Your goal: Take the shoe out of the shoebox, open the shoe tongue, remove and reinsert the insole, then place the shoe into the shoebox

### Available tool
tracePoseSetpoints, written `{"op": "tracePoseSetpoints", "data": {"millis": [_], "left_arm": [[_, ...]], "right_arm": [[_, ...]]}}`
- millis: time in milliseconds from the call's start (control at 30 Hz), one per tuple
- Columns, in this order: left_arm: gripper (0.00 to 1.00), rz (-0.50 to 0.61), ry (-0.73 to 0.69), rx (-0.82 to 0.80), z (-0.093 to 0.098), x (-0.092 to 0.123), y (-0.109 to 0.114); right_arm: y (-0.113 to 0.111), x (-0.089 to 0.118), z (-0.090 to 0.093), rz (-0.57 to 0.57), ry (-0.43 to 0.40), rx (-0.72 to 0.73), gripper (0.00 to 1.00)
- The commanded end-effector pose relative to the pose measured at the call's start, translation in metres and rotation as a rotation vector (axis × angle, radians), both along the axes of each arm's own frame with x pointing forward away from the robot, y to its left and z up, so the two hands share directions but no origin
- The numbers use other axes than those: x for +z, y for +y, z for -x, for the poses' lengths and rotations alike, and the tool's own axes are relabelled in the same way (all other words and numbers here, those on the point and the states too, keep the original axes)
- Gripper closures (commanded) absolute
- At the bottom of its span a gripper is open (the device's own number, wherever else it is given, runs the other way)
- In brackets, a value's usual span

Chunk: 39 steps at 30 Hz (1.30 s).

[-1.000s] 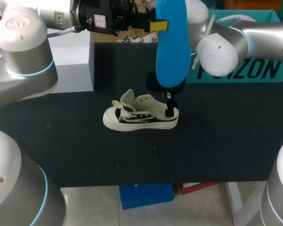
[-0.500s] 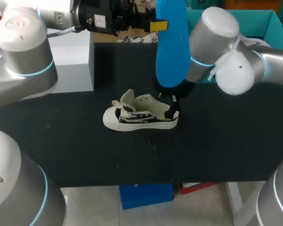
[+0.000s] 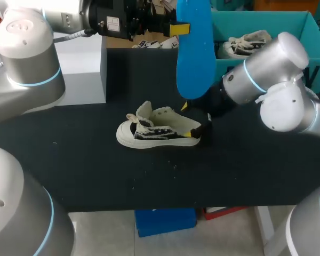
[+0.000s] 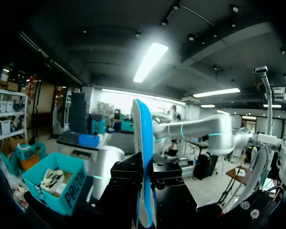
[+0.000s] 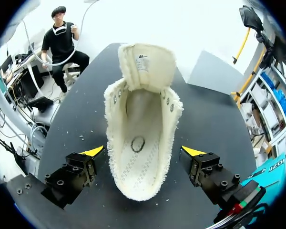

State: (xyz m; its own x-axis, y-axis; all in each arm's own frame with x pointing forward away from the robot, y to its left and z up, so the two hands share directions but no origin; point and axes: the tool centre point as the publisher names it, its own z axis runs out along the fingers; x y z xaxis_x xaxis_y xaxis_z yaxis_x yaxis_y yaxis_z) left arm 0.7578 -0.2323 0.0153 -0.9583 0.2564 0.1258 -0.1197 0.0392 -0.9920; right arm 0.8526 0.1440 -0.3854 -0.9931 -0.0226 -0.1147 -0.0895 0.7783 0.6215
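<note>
A white and black sneaker [image 3: 157, 130] lies on the black table [image 3: 96, 165], toe to the left, tongue folded up. In the right wrist view the sneaker [image 5: 142, 119] shows its bare inside, its heel between the fingers of my right gripper [image 5: 143, 151], which stands open with a gap on each side. In the head view that right gripper [image 3: 192, 120] straddles the heel. High over the table, my left gripper [image 3: 176, 28] is shut on the blue insole [image 3: 194, 50], which hangs upright. The insole [image 4: 144, 162] stands edge-on between the left gripper's [image 4: 145, 179] fingers.
The teal shoebox [image 3: 266, 21] stands at the back right with a second sneaker [image 3: 245, 42] inside; the shoebox [image 4: 62, 191] also shows in the left wrist view. A grey box [image 3: 80, 69] sits at the back left.
My right arm has swung right and down, turning its gripper around the sneaker's heel and uncovering the shoebox. The sneaker, the insole and the left arm have kept still.
</note>
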Motion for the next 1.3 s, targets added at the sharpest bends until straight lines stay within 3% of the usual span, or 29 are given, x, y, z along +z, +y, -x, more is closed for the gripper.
{"op": "tracePoseSetpoints", "data": {"millis": [33,1100,1300], "left_arm": [[1.0,-0.001,-0.001,0.002,0.0,0.0,0.0],[1.0,-0.001,-0.001,0.002,0.0,0.0,0.0],[1.0,-0.001,-0.001,0.002,0.0,0.0,0.0]], "right_arm": [[0.0,-0.007,0.0,-0.198,-0.013,0.007,0.0],[-0.003,-0.016,0.003,-0.445,-0.002,-0.016,0.0],[-0.005,-0.013,0.003,-0.426,0.0,-0.013,0.0]]}}
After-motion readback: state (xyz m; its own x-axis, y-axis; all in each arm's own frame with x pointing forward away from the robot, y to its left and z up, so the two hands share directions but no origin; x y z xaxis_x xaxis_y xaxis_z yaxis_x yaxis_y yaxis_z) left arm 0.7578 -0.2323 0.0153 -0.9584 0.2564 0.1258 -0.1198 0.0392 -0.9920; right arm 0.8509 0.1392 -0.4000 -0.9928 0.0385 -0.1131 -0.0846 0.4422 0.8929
